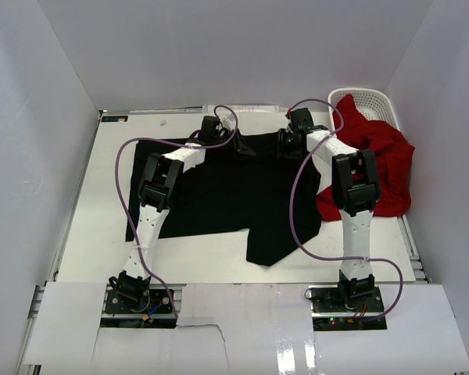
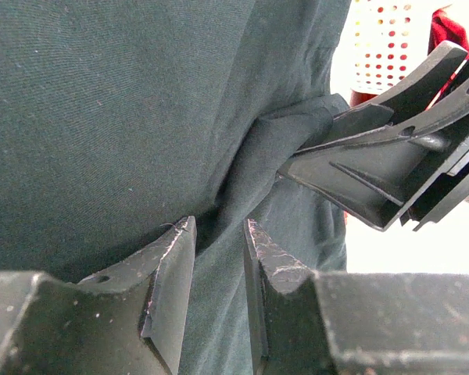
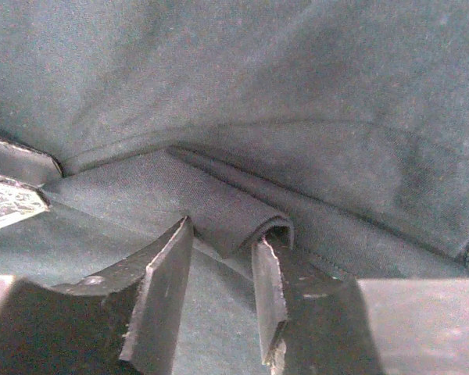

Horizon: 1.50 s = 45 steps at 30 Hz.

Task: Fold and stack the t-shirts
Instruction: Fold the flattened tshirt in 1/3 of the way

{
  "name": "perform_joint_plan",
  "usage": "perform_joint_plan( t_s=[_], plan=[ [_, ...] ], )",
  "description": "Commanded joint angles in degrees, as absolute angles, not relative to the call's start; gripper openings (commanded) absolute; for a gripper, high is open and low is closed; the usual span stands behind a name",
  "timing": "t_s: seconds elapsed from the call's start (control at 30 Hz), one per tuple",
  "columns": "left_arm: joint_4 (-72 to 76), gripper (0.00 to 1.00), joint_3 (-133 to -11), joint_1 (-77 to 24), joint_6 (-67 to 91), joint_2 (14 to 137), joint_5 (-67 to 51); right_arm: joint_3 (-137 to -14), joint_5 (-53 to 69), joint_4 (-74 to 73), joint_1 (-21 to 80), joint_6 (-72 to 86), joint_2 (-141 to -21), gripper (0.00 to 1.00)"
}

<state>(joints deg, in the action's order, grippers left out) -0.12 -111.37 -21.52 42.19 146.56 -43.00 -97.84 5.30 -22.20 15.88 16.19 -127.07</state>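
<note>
A plain black cloth t-shirt lies spread across the middle of the flat white table, one loose flap reaching toward 6 o'clock. Both arms stretch to the garment's 12 o'clock edge and meet close together there. The left gripper has its two scuffed dark fingers partly open around a ridge of the black t-shirt, which fills the narrow gap between them. From there a taut crease runs toward 1 o'clock, where the cloth bunches into the tips of the other tool. The right gripper stands with its fingers partly apart, astride a rolled, stitched hem of the same shirt. The fold touches the finger on the 3 o'clock side, but whether it is truly pinched cannot be told. A crumpled bright red t-shirt sits at 2 o'clock on the table, well apart from the arms' tips. It is heaped against and partly over a white plastic lattice basket in the 1 o'clock corner.
</note>
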Motion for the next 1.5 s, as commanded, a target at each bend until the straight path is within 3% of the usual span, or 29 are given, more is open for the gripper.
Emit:
perform_joint_plan(
  t_s=[0.0,0.5,1.03,1.47],
  plan=[
    [-2.02,0.42,-112.59,-20.92,40.78,141.77,-42.71,-100.81,5.1,-20.04,15.82,15.56,-128.06,0.41],
    [-5.54,0.42,-112.85,-20.92,39.55,142.56,-40.34,-100.37,8.44,-19.95,15.82,17.31,-127.53,0.08],
    [-5.98,0.4,-112.85,-20.92,40.25,142.73,-39.99,-85.62,25.74,-15.66,16.43,30.49,-114.71,0.08],
    [-5.27,0.4,-112.06,-20.92,40.69,142.12,-39.73,-73.39,30.58,-12.92,18.98,36.03,-109.86,0.08]
  ],
)
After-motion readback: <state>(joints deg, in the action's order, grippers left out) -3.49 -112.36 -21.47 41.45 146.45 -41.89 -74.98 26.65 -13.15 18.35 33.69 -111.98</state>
